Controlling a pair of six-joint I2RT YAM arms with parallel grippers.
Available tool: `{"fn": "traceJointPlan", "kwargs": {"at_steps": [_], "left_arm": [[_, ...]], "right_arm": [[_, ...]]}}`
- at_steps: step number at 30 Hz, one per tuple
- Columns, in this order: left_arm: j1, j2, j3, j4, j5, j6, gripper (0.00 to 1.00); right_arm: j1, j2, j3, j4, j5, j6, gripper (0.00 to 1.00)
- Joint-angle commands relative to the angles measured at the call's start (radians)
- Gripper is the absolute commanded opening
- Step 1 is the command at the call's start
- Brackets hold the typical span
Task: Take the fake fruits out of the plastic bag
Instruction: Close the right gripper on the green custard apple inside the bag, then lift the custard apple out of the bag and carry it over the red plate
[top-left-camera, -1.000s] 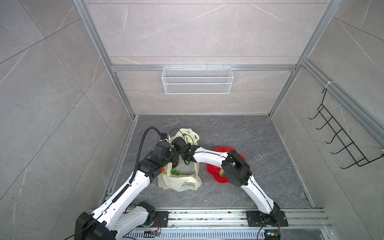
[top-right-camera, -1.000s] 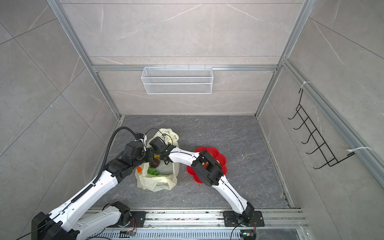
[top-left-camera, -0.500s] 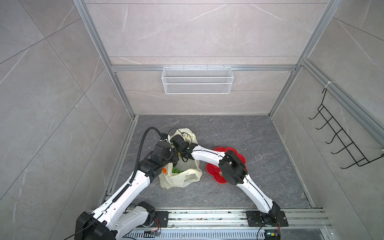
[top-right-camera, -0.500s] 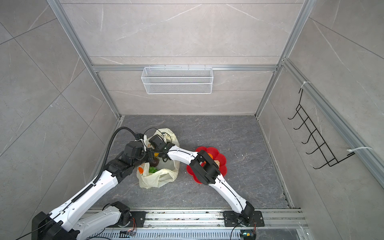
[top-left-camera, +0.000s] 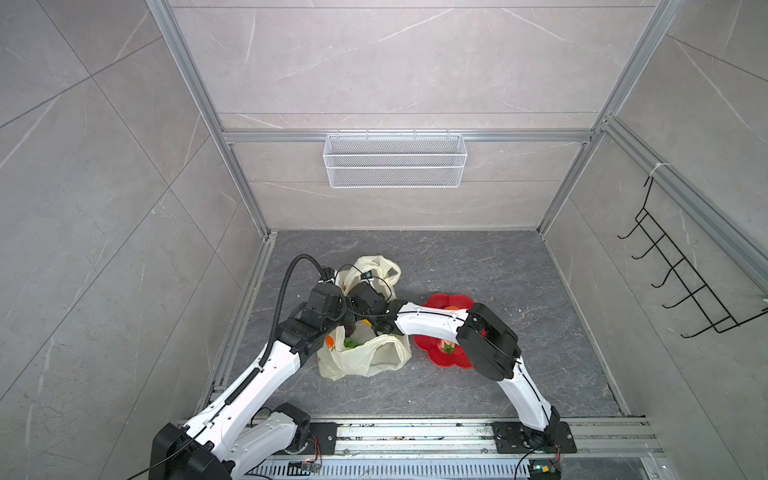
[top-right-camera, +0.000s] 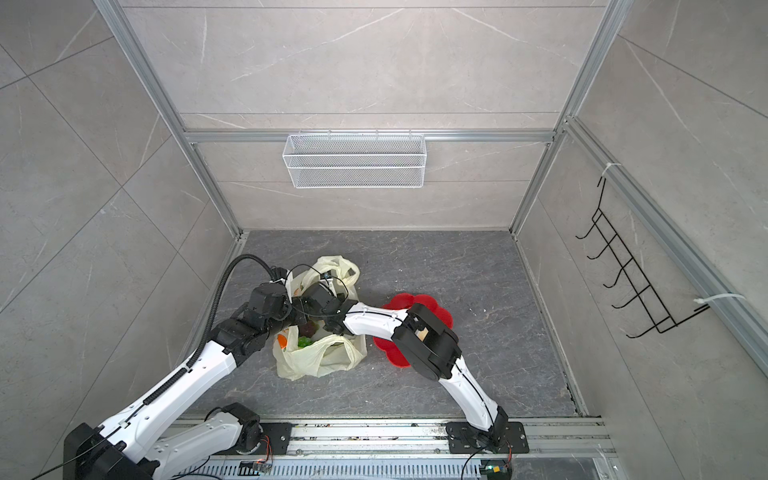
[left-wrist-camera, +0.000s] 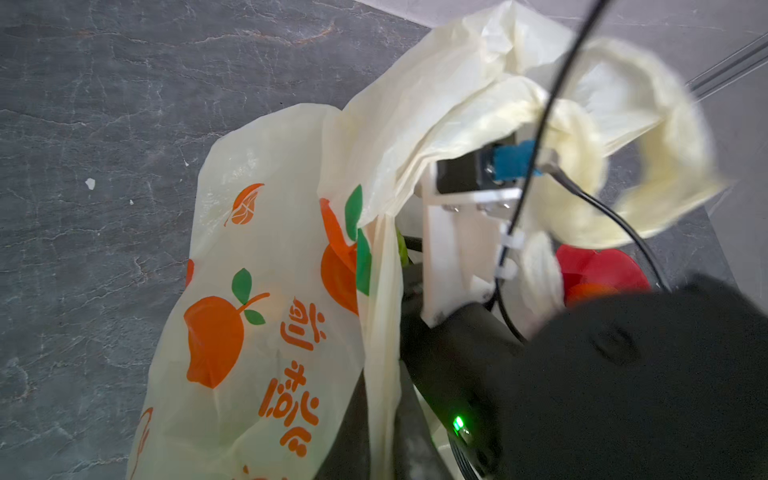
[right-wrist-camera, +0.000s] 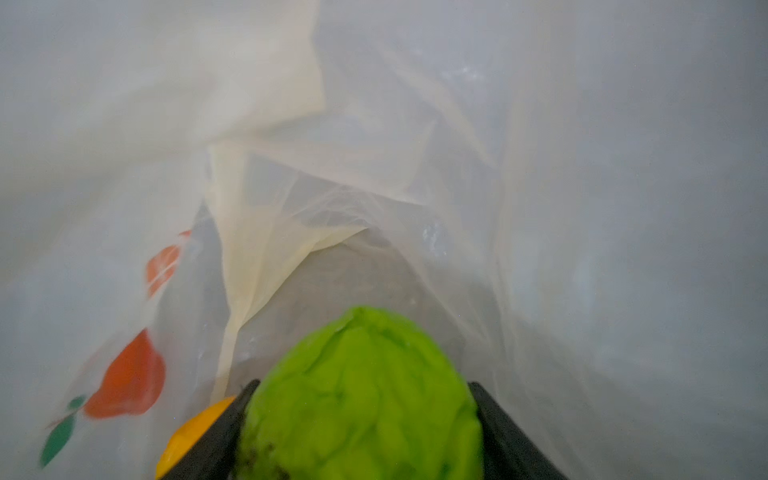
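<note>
The plastic bag (top-left-camera: 365, 357) (top-right-camera: 320, 359) lies left of centre on the grey floor, cream with orange fruit prints (left-wrist-camera: 257, 291). My left gripper (left-wrist-camera: 382, 432) is shut on the edge of the bag's mouth and holds it up (top-left-camera: 347, 321). My right gripper (right-wrist-camera: 361, 386) is inside the bag, shut on a wrinkled green fruit. A yellow fruit (right-wrist-camera: 191, 432) lies beside one finger. In both top views green shows in the bag's mouth (top-left-camera: 351, 343) and the right fingers are hidden. A strawberry (top-left-camera: 447, 347) lies on the red plate (top-left-camera: 436, 303).
The red flower-shaped plate (top-right-camera: 399, 305) sits right of the bag, partly under my right forearm. A white wire basket (top-left-camera: 395, 166) hangs on the back wall. A black hook rack (top-left-camera: 681, 286) is on the right wall. Aluminium rails (top-left-camera: 415, 432) run along the front.
My right wrist has shifted a little to the right and to the front over the bag's mouth. The bag's front part has drawn in and bunched. The left arm has stayed put.
</note>
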Motion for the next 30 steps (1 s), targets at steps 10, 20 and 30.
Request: {"fn": "traceJointPlan", "kwargs": {"at_steps": [10,20,30], "left_arm": [[0.011,0.007,-0.024,0.010,-0.034,-0.041,0.12],[0.012,0.024,-0.019,0.023,-0.018,-0.037,0.12],[0.011,-0.072,-0.118,0.138,0.110,0.002,0.12]], "right_arm": [[0.105,-0.307,-0.386,0.181,-0.015,-0.075,0.50],[0.130,-0.504,-0.602,0.266,-0.038,-0.092,0.50],[0.122,-0.654,-0.680,0.191,0.126,-0.098,0.53]]}}
